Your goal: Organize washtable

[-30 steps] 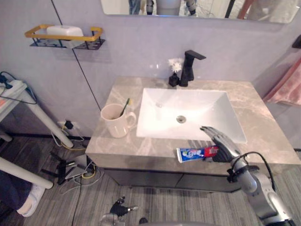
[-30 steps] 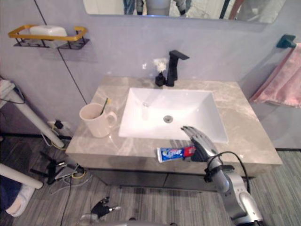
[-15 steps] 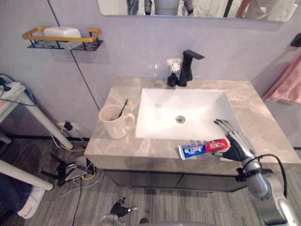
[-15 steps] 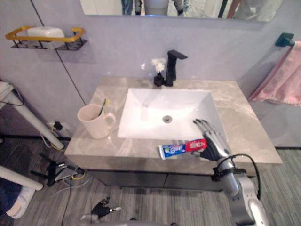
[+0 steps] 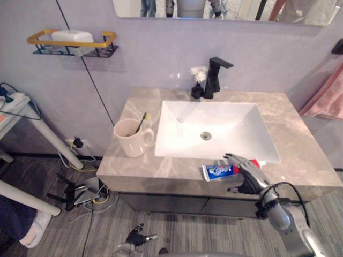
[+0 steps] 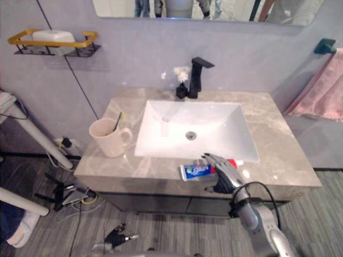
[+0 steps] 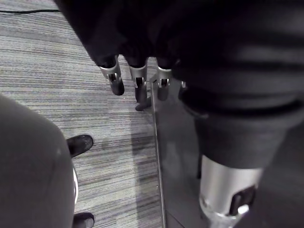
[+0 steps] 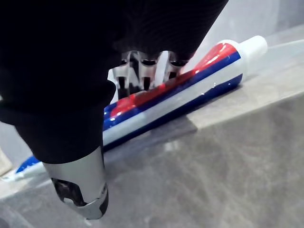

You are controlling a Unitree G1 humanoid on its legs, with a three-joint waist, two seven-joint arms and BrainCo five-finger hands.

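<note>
A blue, red and white toothpaste tube (image 5: 218, 171) lies along the front edge of the grey marble counter (image 5: 303, 139), just in front of the white sink (image 5: 211, 128). My right hand (image 5: 247, 178) is over the tube's red end. Its fingers (image 8: 137, 71) arch down onto the tube (image 8: 190, 90), and its thumb (image 8: 80, 190) stays apart on the near side, so the hand is open. The white cap sticks out past the hand. A cream mug (image 5: 131, 139) holding a toothbrush (image 5: 142, 122) stands left of the sink. My left hand (image 7: 137, 80) hangs low over the floor, fingers straight.
A black faucet (image 5: 216, 75) and a small vase of white flowers (image 5: 198, 80) stand behind the sink. A wall shelf (image 5: 72, 43) holds a soap. A pink towel (image 5: 327, 99) hangs at the right. White table legs (image 5: 48, 139) and cables are on the left.
My right hand has moved left and nearer along the tube, from its cap end to its red middle. The tube's cap now shows past the hand. The tube still lies flat.
</note>
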